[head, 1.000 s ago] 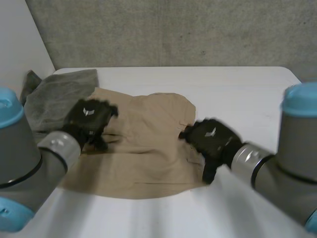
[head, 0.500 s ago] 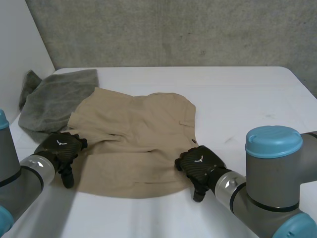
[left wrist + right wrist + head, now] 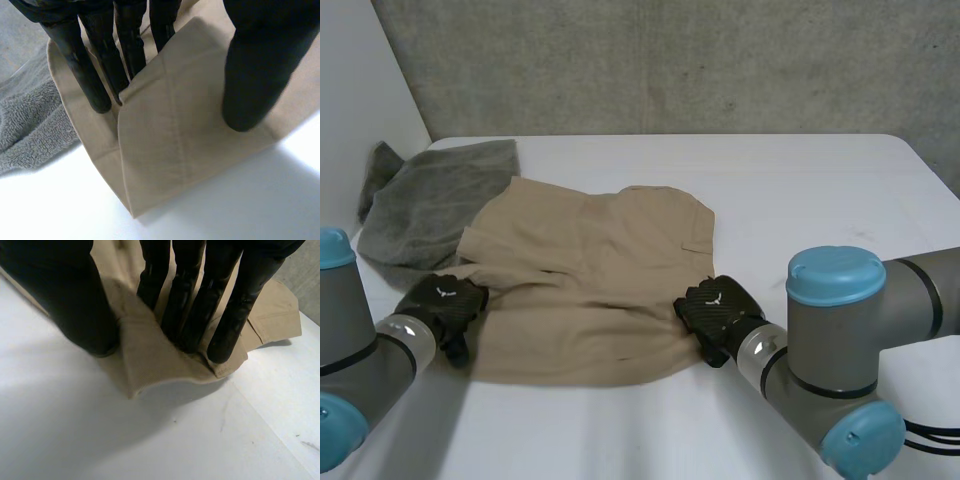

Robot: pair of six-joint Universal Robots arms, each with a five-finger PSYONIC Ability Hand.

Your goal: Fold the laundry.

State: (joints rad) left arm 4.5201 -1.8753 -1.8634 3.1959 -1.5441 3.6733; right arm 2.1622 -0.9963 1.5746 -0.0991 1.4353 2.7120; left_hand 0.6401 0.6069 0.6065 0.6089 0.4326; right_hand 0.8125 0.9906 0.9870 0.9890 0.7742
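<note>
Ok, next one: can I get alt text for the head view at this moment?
Two robot arms reach over a white table, the left hand and right hand each pinching a near corner of a tan garment spread out on it. A grey towel lies against the garment's far-left edge.

Tan garment (image 3: 590, 280) lay spread on the white table (image 3: 820, 200), left of centre, with creases across its middle. Left hand (image 3: 442, 303) was at its near left corner and right hand (image 3: 717, 308) at its near right corner, both low and touching the fabric. Both arms came in from the near edge. Grey towel (image 3: 425, 205) was bunched at the far left, touching the garment's left edge. Concrete wall (image 3: 670, 60) stood behind the table.
</note>
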